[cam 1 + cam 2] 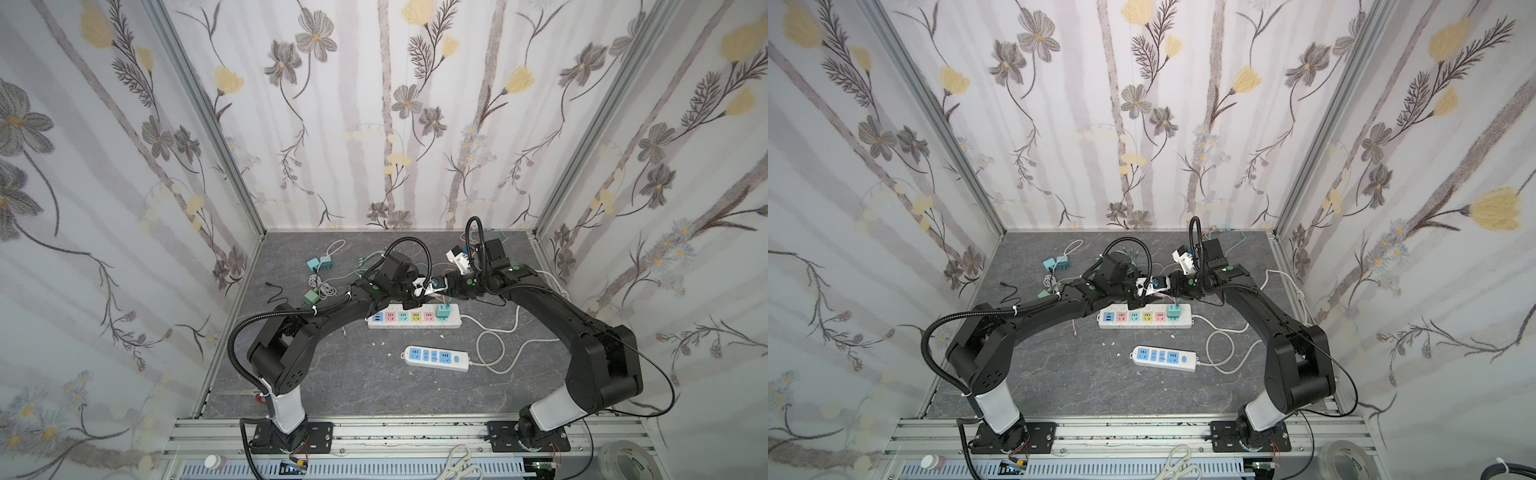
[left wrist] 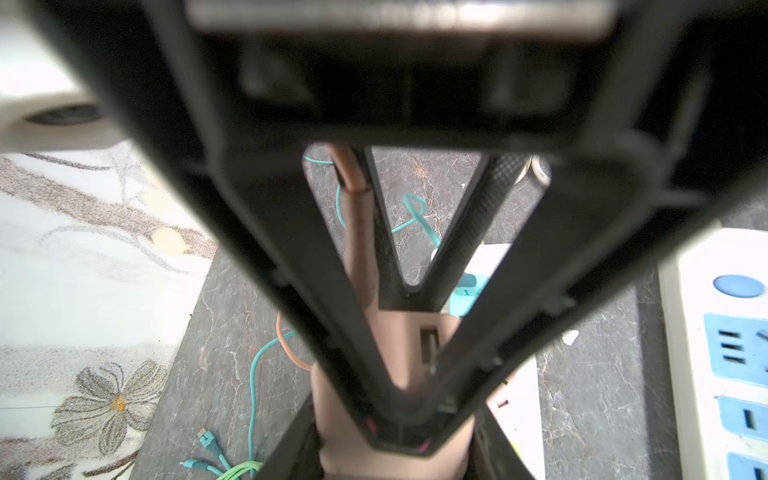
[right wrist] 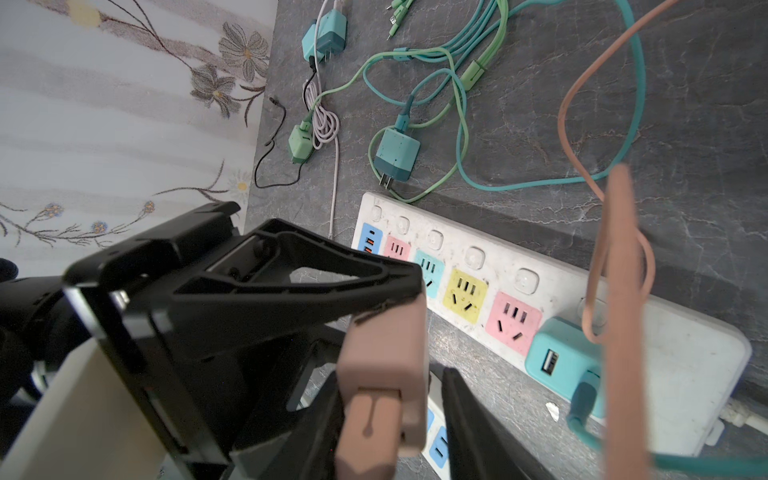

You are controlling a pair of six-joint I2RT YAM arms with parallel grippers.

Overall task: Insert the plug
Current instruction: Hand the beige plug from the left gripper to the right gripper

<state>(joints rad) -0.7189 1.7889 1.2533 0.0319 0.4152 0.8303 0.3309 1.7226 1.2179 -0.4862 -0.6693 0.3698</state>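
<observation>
Above the surface's [image 1: 332, 374] middle, our left gripper [image 2: 409, 386] clenches the pink charger [image 3: 382, 353]. The right gripper [image 3: 390, 424] stands around the plug [image 3: 368, 419] close by it; grasping or not, we cannot tell. A loose hold could tilt the plug past the port [image 2: 430, 347].

The left gripper [image 1: 426, 292] and right gripper [image 3: 390, 374] are crowding a brown charger [image 3: 384, 345] above the coloured strip [image 1: 414, 316]; cables [image 1: 322, 286] are cluttering left of centre; tabletop [image 1: 332, 384] below is lying open.

Two power strips in both top views: a multicoloured strip [image 1: 413, 318] mid-frame and a blue strip [image 1: 436, 358] below it. Six adapters in the right wrist view: one pink adapter [image 3: 384, 365], one green adapter [image 3: 300, 143], four teal adapters [image 3: 397, 153]. At the bottom edge, one pair of scissors [image 1: 457, 461] and one tape roll [image 1: 623, 457].
</observation>
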